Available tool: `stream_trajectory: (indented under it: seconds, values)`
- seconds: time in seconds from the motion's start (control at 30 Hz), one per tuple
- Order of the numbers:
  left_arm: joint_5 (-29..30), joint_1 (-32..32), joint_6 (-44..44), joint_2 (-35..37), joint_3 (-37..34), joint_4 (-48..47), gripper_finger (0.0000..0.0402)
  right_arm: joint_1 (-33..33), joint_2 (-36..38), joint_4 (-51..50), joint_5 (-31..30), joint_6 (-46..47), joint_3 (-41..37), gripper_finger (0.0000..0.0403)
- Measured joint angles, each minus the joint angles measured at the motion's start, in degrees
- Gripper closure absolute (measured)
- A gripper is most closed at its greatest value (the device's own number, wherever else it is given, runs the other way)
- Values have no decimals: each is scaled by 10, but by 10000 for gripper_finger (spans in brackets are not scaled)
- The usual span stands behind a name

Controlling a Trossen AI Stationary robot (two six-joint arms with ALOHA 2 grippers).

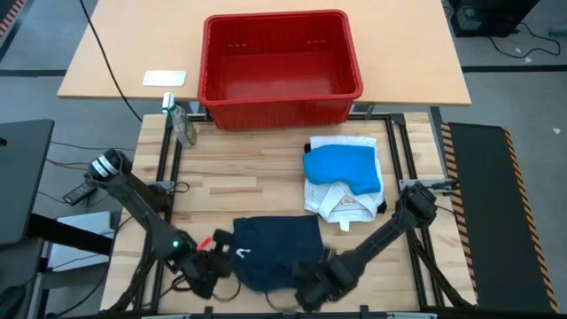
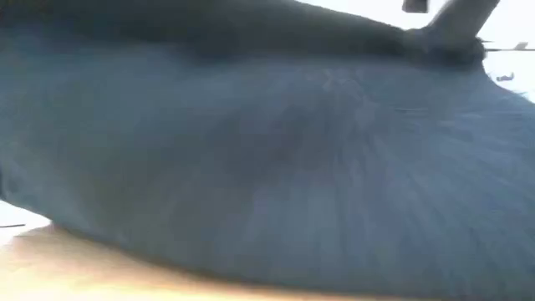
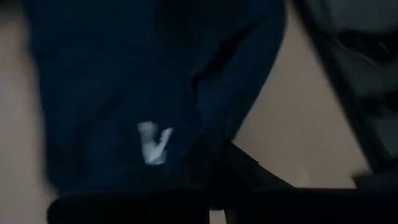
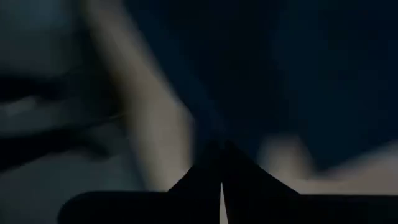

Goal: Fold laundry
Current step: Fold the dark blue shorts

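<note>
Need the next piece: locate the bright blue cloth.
In the high view, the blue cloth lies on the white garment, table's right side, below the red basket.

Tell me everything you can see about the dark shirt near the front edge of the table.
The dark shirt is soft navy-black cloth, held up fairly smooth between the two tools at the table's near edge. A small white mark shows close to its left side. The left tool is shut on its left edge and the right tool on its near right corner. It is apart from the white garment.
</note>
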State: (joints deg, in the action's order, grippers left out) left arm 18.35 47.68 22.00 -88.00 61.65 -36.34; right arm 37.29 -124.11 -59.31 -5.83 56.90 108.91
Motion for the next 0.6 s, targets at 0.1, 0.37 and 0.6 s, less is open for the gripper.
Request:
stream_trajectory:
  seconds: [0.1,0.37,0.6]
  values:
    - [18,-34,68,17,4,-52,389,-25,1,-148,-83,21,34,399]
    - [23,-171,191,22,-7,-156,382,-130,0,-189,-111,-45,-4,400]
    - [12,-272,189,20,-32,-121,379,-214,0,-161,-68,-45,-70,399]
